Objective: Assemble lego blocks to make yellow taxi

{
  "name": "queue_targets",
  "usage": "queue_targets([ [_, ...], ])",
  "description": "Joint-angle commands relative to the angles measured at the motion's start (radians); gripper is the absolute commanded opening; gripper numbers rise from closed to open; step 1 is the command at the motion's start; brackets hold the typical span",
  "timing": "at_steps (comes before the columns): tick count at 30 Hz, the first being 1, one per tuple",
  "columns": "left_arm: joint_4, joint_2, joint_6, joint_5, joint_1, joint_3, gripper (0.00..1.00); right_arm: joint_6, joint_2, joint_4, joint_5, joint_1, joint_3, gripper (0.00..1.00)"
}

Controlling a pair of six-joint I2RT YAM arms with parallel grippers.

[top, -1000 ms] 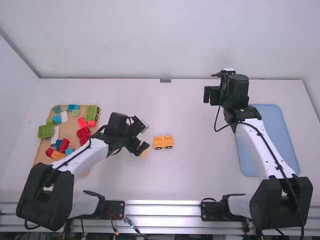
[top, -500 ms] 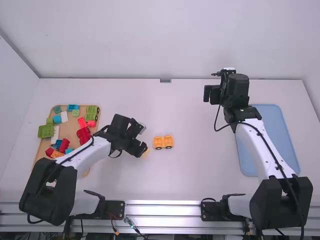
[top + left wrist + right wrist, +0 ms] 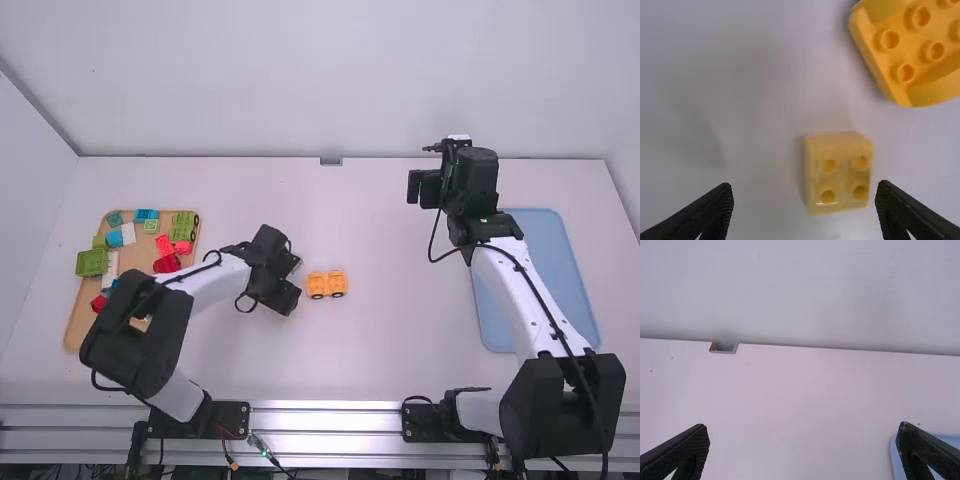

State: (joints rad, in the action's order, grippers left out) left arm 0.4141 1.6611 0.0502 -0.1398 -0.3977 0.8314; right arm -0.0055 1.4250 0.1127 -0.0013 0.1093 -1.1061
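High view, clock centred on the orange wheeled base (image 3: 327, 284): left pincer (image 3: 287, 299) at 9 o'clock, near base, fingers spread, pale yellow block (image 3: 837, 172) ungripped between the tips in wrist view. Right pincer (image 3: 420, 190) open, 1–2 o'clock. Blue tray (image 3: 560, 290) 3 o'clock on tabletop (image 3: 390, 350).

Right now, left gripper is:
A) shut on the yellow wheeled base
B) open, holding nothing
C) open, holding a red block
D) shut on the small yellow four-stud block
B: the left gripper has its fingers spread, with a wide gap between one finger and the small yellow four-stud block.
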Motion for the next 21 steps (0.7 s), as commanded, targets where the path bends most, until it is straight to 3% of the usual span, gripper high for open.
queue_targets([
  [1, 0.006, 0.000, -0.041, 0.090, -0.048, 0.023, 0.80, 0.002, 0.015, 0.000, -0.001, 0.002, -0.038, 0.99],
  [11, -0.011, 0.048, -0.087, 0.103, -0.045, 0.013, 0.65, 0.002, 0.015, 0.000, -0.001, 0.002, -0.038, 0.99],
  [18, -0.045, 0.048, -0.076, 0.104, -0.052, 0.005, 0.43, 0.002, 0.015, 0.000, 0.000, 0.002, -0.038, 0.99],
  [21, -0.050, 0.048, -0.076, 0.104, -0.053, -0.009, 0.43, 0.002, 0.015, 0.000, 0.000, 0.002, -0.038, 0.99],
])
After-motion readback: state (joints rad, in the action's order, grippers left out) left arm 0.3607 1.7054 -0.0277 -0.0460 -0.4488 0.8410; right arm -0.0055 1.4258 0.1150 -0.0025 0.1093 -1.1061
